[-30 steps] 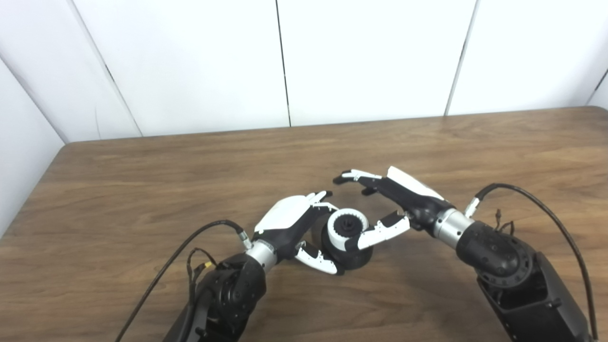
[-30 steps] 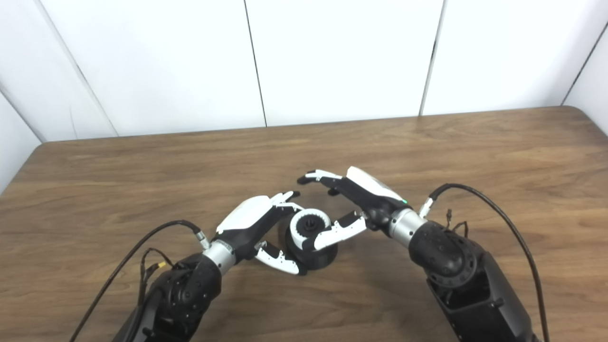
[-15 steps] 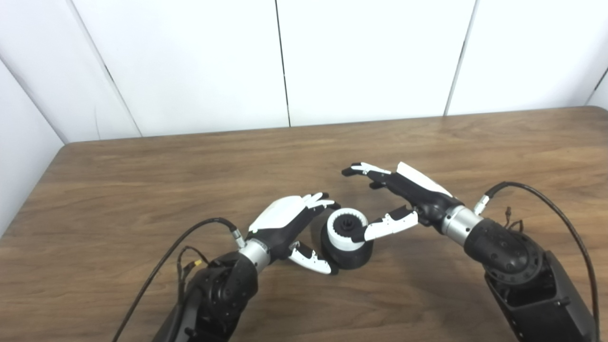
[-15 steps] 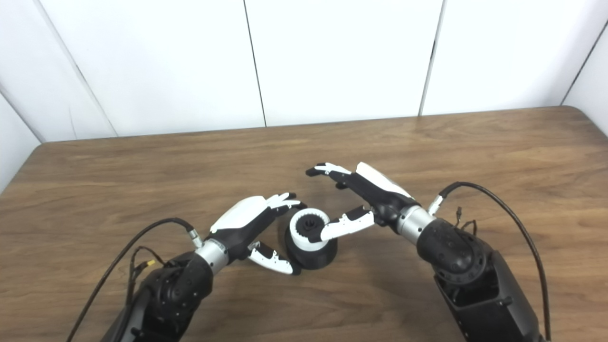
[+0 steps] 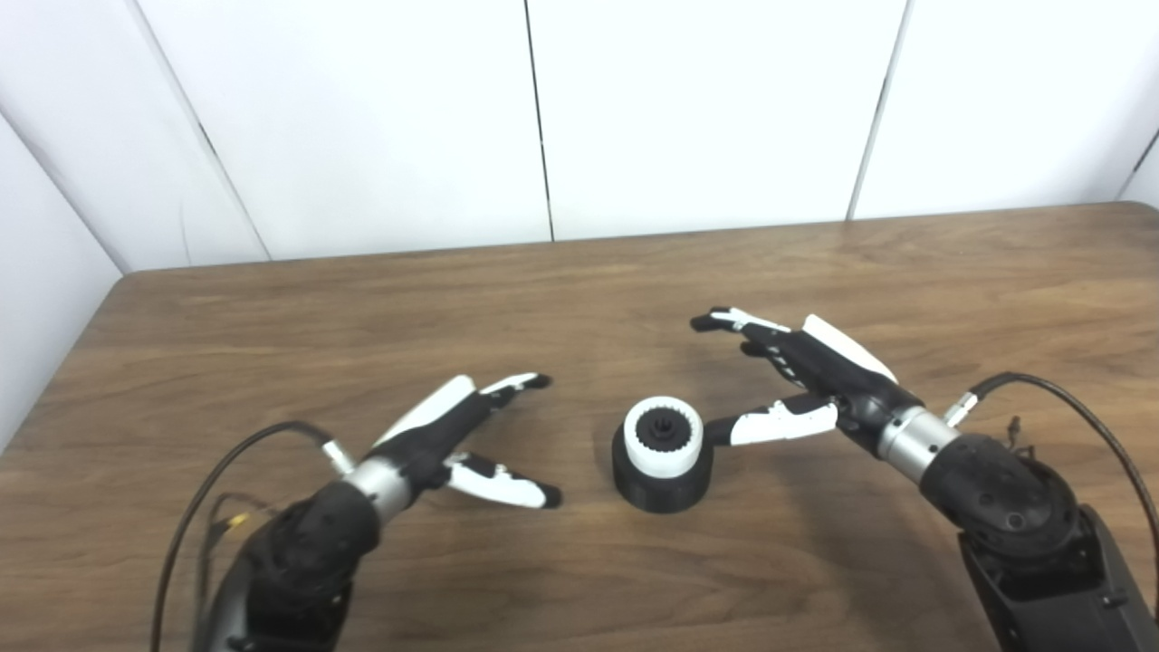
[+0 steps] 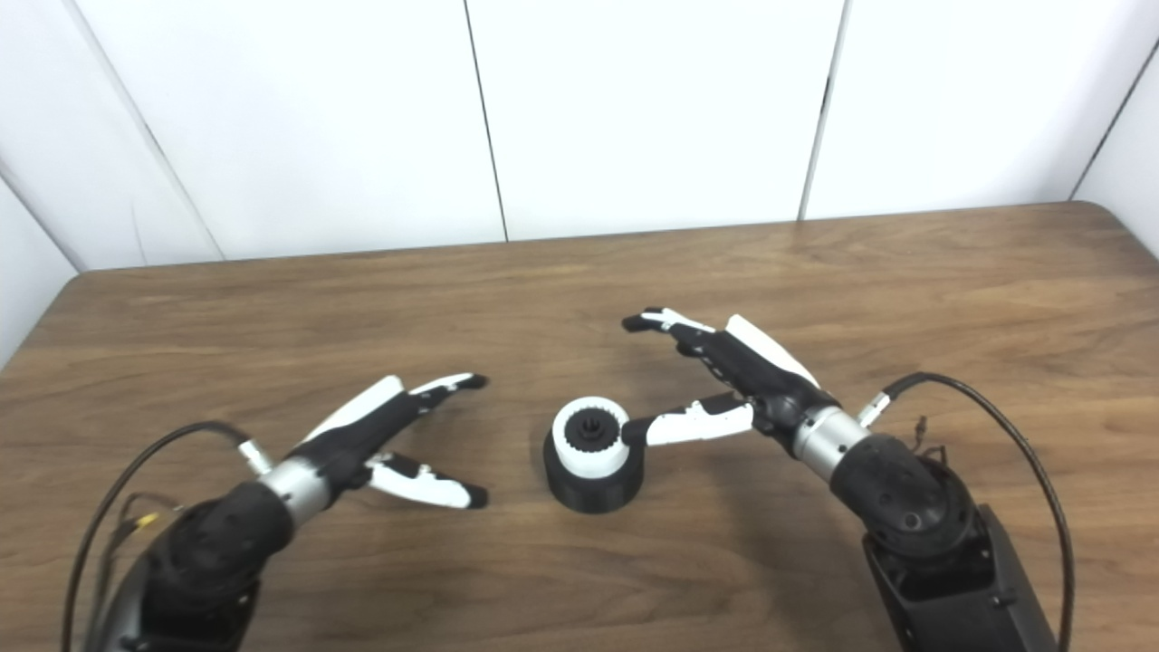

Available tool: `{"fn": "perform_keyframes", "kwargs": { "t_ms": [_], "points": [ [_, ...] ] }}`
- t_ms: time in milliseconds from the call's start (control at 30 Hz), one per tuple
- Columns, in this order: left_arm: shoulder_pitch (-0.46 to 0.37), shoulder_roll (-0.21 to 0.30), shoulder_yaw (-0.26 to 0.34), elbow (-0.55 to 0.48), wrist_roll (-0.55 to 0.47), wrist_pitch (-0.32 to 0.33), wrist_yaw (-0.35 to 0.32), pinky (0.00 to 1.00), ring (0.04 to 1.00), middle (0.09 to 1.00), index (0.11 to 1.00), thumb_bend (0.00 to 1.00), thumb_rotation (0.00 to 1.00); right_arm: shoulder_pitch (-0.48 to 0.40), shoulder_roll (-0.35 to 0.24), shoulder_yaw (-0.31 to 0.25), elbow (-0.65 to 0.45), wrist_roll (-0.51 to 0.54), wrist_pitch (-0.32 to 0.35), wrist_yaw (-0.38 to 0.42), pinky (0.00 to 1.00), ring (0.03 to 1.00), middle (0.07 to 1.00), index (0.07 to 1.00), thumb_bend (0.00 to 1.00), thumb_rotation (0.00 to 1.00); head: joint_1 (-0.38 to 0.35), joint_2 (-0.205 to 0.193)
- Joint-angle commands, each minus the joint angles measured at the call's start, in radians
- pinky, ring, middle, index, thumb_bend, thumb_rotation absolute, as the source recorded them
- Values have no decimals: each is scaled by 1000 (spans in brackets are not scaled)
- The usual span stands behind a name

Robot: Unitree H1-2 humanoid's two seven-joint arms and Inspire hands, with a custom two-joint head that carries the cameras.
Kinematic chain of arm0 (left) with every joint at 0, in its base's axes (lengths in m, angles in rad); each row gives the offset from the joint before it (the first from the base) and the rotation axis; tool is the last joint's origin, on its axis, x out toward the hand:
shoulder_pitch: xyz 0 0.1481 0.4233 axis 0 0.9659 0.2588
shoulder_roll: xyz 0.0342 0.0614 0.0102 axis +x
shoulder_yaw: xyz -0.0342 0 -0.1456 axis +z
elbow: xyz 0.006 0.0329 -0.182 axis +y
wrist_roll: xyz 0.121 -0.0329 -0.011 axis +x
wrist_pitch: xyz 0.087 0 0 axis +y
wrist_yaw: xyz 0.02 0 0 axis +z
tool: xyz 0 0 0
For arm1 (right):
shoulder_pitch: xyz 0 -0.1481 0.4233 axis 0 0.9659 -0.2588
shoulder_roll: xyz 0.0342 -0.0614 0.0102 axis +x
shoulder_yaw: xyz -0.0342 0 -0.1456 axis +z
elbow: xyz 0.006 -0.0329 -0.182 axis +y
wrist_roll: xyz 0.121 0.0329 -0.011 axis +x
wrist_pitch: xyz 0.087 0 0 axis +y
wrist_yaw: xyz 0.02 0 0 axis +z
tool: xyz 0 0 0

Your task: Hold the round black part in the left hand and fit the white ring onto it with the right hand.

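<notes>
**Ring seated on the black part, both hands off**

At lower left of the frame, the left hand (image 5: 444, 435) rests low over the table (image 5: 272, 317) with fingers and thumb spread, holding nothing. A clear gap of bare wood separates it from the work.

At lower centre stands the black part (image 5: 661, 475), upright on the table. The white ring (image 5: 664, 437) sits on top of it, level as far as can be seen, with a toothed dark core showing through its middle.

Right of centre, the right hand (image 5: 801, 380) is also spread and empty. Its thumb reaches toward the ring and ends just beside it; whether the tip touches cannot be told.

Judged from this, the fitting looks done: the ring is on the part and neither hand grips anything. What may remain is only clearing the hands away.

How deeply the ring is seated cannot be made out, since the joint is small and blurred. Both arms are cut off by the bottom edge.
</notes>
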Motion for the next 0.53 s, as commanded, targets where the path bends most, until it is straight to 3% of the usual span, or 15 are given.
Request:
{"fn": "perform_keyframes", "kwargs": {
  "t_ms": [0,167,267,367,433,500],
  "points": [
    [6,-50,62,-23,-79,-47,118,969,975,957,903,849,410,7,37,-39,-31,42,2,-57,978,987,956,882,978,558,-2,0],
    [67,-149,123,10,-139,-186,301,914,953,954,899,541,572,70,110,-77,-23,72,-20,-143,894,942,945,908,747,688,-11,2],
    [97,-201,145,29,-171,-267,394,880,943,966,931,424,769,112,204,-132,-25,152,-26,-210,898,949,953,965,657,668,-15,2],
    [117,-252,192,38,-292,-284,424,963,991,996,986,416,960,149,282,-189,-24,251,-59,-250,936,987,991,997,524,664,-16,3],
    [127,-273,215,37,-360,-278,431,987,998,1000,997,471,992,168,313,-208,-25,275,-75,-277,975,998,999,1000,448,780,-18,7],
    [139,-275,223,33,-409,-277,428,997,1000,1000,1000,505,998,187,337,-219,-28,291,-80,-304,994,1000,1000,1000,446,918,-22,10]
  ]
}}
